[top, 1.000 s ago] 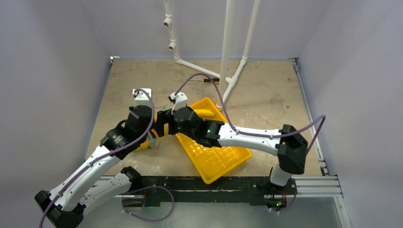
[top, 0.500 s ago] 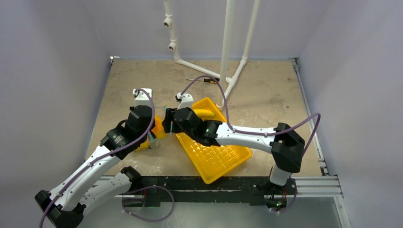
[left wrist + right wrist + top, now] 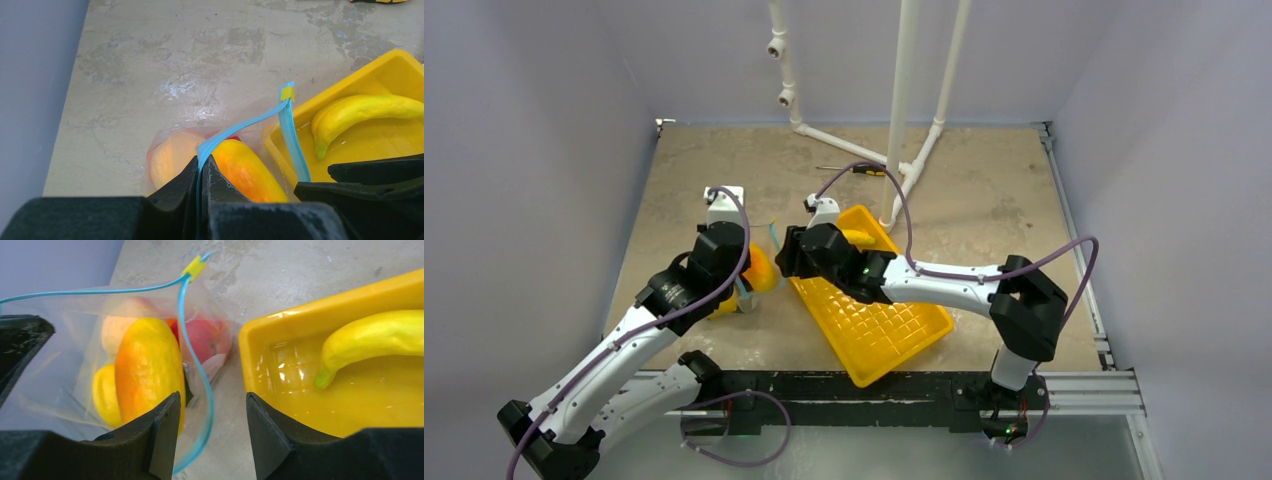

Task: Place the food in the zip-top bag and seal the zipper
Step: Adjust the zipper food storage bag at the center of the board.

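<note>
Beige table [image 3: 175,50] — bag [image 3: 60,340] just beside the tray [image 3: 300,322].
My left gripper [image 3: 202,162] pinches the zipper [image 3: 240,128] (banana [image 3: 375,340] lies in tray); right gripper [image 3: 211,401] gapes.

A yellow gridded plastic tray [image 3: 879,325] lies on the mottled stone-look table [image 3: 984,200]. A soft clear plastic zip-top bag [image 3: 759,272] lies just at its 9 o'clock. A yellow plastic banana [image 3: 860,238] lies in the tray's 12 o'clock corner. A black-and-yellow screwdriver [image 3: 862,170] lies at 12 o'clock of the tray, beside the foot of a white pipe frame [image 3: 902,120].

In the right wrist view, an orange plastic mango [image 3: 147,365] lies inside the bag, with a yellow lemon [image 3: 105,392] at its 8 o'clock, a peach-coloured fruit [image 3: 125,320] at 12 and a red apple [image 3: 202,337] at 2.
</note>
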Controlling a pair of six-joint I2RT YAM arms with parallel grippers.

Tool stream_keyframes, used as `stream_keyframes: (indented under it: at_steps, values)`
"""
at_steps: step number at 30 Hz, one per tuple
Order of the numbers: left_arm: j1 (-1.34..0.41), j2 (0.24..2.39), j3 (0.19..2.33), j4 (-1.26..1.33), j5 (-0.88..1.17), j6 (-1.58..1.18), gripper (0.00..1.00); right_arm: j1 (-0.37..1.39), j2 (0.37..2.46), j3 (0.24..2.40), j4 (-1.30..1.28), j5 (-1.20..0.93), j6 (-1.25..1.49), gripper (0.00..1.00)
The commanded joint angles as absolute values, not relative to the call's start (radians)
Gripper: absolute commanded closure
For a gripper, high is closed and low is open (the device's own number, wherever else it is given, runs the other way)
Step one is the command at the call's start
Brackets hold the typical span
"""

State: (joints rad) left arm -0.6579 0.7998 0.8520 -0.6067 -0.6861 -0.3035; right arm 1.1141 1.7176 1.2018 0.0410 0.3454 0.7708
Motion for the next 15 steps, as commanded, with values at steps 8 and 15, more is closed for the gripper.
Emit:
stream_keyframes:
  at_steps: [8, 15]
  values:
    - [-0.662, 0.801, 0.853, -0.568, -0.681, -0.316, 1.00, 1.115, 1.773, 1.204, 0.153, 0.265, 0.784, 0.54]
    - [-0.663, 0.799, 0.855, -0.568, -0.682, -0.316, 1.00, 1.114, 1.801, 1.213, 0.167, 0.261, 0.788, 0.71]
